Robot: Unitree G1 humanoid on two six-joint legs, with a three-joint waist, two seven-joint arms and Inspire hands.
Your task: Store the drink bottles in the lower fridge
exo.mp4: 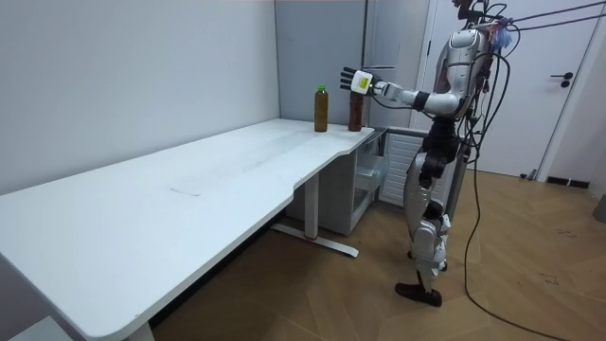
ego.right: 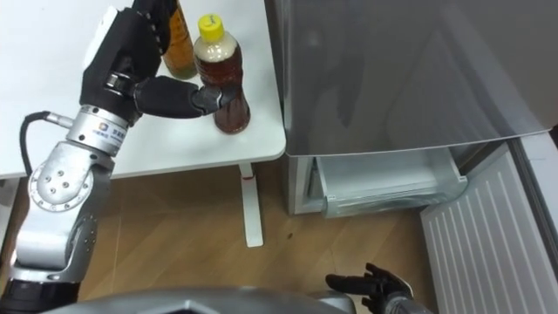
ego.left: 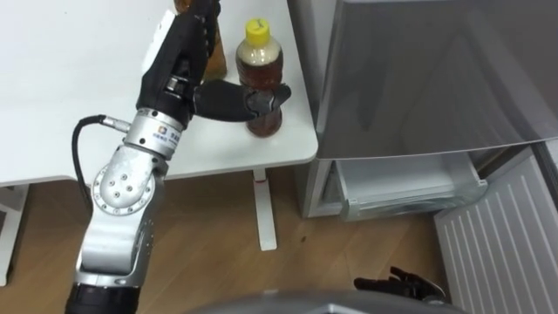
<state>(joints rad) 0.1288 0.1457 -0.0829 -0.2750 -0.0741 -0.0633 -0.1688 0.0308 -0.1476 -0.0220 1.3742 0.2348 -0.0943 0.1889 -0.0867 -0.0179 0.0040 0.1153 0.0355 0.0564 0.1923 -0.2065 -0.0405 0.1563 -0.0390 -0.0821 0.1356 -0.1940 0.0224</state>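
The robot stands at the corner of the white tabletop with its left robot hand reaching out to a yellow-capped bottle, fingers straight and the thumb laid across the bottle's waist. A second bottle stands just behind it. To the right is the fridge with its lower drawer pulled out. The right robot hand hangs low, its fingers apart.

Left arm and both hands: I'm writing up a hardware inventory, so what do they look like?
The left forearm is silver metal, with a round joint housing dotted with small holes and a printed label at the wrist. A black cable loops out beside it. The left hand is black with a white plate on its back. The right hand is black too.
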